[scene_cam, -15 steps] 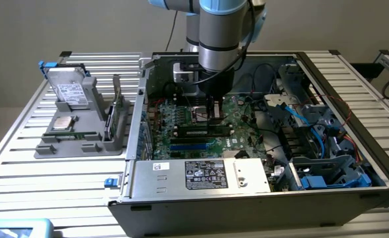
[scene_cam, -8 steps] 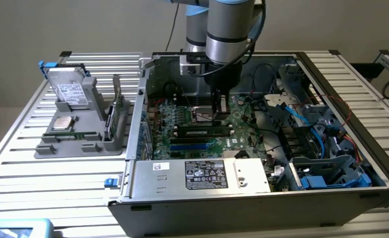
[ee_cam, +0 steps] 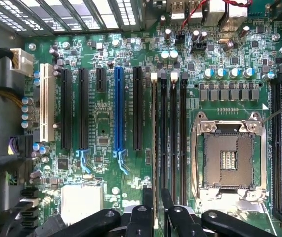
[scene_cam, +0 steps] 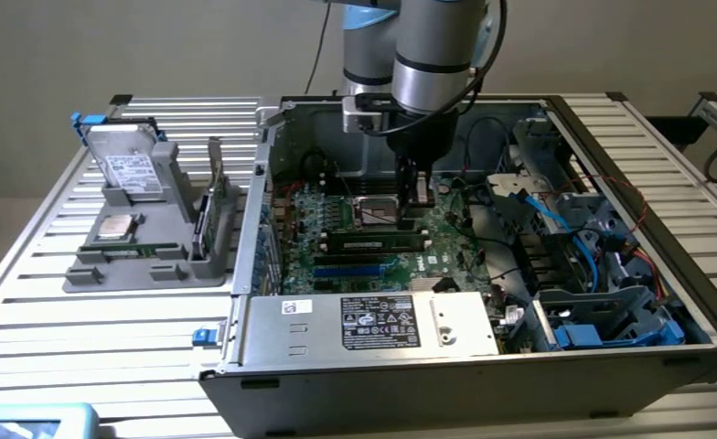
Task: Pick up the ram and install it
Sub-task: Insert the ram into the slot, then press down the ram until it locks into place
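Currently: ram stands on edge in a motherboard slot, mid-case. Gripper hangs over its end toward the exterior view's right; clamped or not, you cannot tell. Judged light, stiff, brittle: hold its flat faces, press evenly.

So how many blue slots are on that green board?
1: the blue slot, between a short black slot and a long black slot. More may be hidden beyond the board's visible part.
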Controlling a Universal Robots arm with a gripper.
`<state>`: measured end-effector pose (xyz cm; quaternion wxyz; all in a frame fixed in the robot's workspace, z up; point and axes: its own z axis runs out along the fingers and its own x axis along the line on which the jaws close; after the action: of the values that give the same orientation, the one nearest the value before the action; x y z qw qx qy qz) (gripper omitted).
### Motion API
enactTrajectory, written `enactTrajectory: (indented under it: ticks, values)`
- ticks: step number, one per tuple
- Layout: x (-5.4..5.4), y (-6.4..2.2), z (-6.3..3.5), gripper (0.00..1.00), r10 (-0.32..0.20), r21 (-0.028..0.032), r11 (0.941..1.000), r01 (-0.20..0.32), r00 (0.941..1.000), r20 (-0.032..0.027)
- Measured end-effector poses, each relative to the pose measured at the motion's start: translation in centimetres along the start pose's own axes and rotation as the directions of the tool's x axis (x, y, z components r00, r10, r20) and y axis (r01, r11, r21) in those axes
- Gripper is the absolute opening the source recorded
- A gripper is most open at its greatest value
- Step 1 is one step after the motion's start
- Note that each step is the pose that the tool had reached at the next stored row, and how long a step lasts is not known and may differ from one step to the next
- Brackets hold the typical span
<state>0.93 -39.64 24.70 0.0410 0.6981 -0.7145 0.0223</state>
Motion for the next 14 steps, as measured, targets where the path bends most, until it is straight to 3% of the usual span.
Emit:
enactTrajectory:
  ticks: [7, 9, 14]
  values:
    - [0.00, -0.14, -0.02, 0.20, 0.000, 0.0000, 1.0000, 0.000, 1.0000, 0.0000]
    - [0.00, -0.18, -0.03, 0.12, 0.000, 0.0000, 1.0000, 0.000, 1.0000, 0.0000]
    - [0.00, -0.26, -0.04, 0.11, 0.000, -0.0001, 1.0000, 0.000, 1.0000, -0.0001]
